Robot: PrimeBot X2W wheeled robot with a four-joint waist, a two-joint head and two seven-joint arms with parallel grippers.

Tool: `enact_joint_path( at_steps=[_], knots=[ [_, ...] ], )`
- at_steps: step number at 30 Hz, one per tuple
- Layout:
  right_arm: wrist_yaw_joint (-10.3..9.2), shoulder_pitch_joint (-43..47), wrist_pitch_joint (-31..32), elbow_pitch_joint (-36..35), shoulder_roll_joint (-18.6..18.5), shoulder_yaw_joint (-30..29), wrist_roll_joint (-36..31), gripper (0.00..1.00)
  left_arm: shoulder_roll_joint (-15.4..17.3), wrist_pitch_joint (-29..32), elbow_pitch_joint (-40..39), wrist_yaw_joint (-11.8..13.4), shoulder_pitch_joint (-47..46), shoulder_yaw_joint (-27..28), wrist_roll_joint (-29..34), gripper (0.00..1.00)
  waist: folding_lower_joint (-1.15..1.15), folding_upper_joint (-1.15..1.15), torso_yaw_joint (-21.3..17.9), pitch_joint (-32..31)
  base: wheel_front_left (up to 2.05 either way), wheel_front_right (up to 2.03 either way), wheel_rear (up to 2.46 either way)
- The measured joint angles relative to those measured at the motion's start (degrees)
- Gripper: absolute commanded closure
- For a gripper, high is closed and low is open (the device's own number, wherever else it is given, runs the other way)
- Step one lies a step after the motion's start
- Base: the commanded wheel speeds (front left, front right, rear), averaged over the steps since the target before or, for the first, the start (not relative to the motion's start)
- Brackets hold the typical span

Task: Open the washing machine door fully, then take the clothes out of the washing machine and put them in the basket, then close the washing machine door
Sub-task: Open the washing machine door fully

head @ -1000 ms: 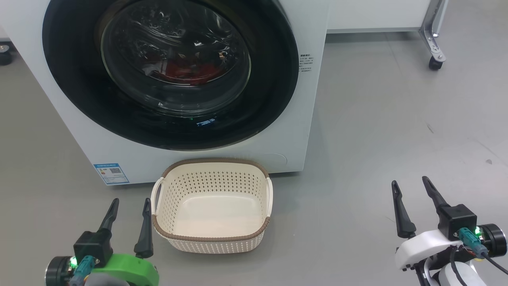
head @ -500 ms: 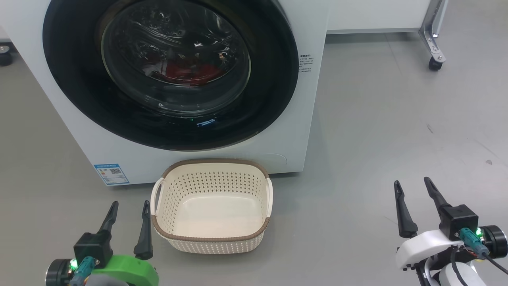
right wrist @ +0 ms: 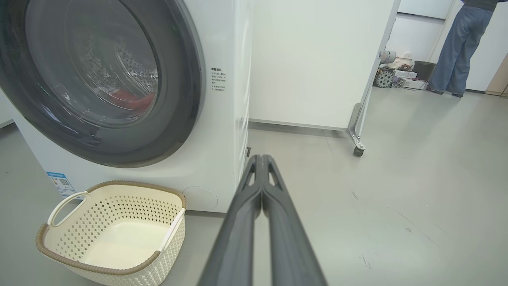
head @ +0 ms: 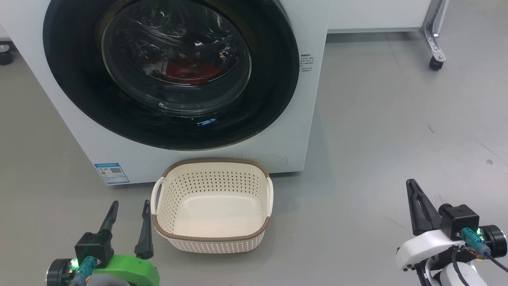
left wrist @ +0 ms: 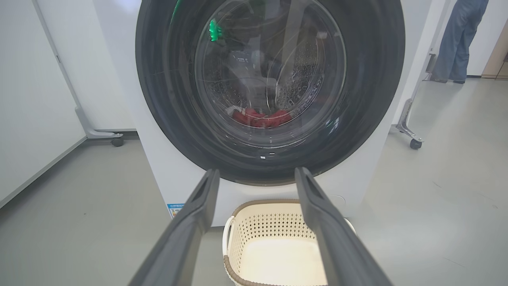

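Facing the shut door [head: 170, 135] on the washing machine [head: 301, 119], clothes [head: 186, 71] behind its glass.
Stands ahead of and above 2 grippers, touching neither; puts its right edge nearer the right gripper [head: 411, 183], pinched together on nothing; left gripper [head: 131, 203] spread wide, empty, beside the basket [head: 210, 161].

1. The washing machine door [head: 71, 87] runs past the head view's top edge, hiding its upper rim from us.
2. The clothes [head: 190, 72] are a red patch behind reflecting glass; we cannot tell their shape or count.
3. The blue label [head: 112, 173] has print too small to read.
4. The basket [left wrist: 274, 226] loses its near rim at the left wrist view's bottom edge.
5. A person [right wrist: 456, 51] is cut off above the waist.
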Motion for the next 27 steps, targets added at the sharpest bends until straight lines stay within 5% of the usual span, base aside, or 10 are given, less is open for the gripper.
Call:
enact_joint_path(
  at_steps=[13, 20, 27],
  knots=[
    [2.03, 0.03, 0.00, 1.32, 1.70, -2.23, 4.87, 1.00, -0.45, 0.00, -0.19, -0.10, -0.01, 0.36, 0.74, 0.00, 0.00, 0.00, 0.33, 0.28, 0.00, 0.00, 0.00],
    [6.37, -0.07, 1.27, 1.86, 8.79, -10.29, 23.45, 1.00, -0.62, 0.00, -1.21, -0.53, -0.20, 0.49, 1.10, 0.00, 0.00, 0.00, 0.69, 2.03, 0.00, 0.00, 0.00],
    [9.01, -4.15, 7.65, 3.01, 9.23, -17.91, 44.56, 1.00, -1.08, -0.01, -2.35, -0.58, -1.21, 0.42, 1.54, 0.00, 0.00, 0.00, 1.43, 4.33, 0.00, 0.00, 0.00]
  ],
)
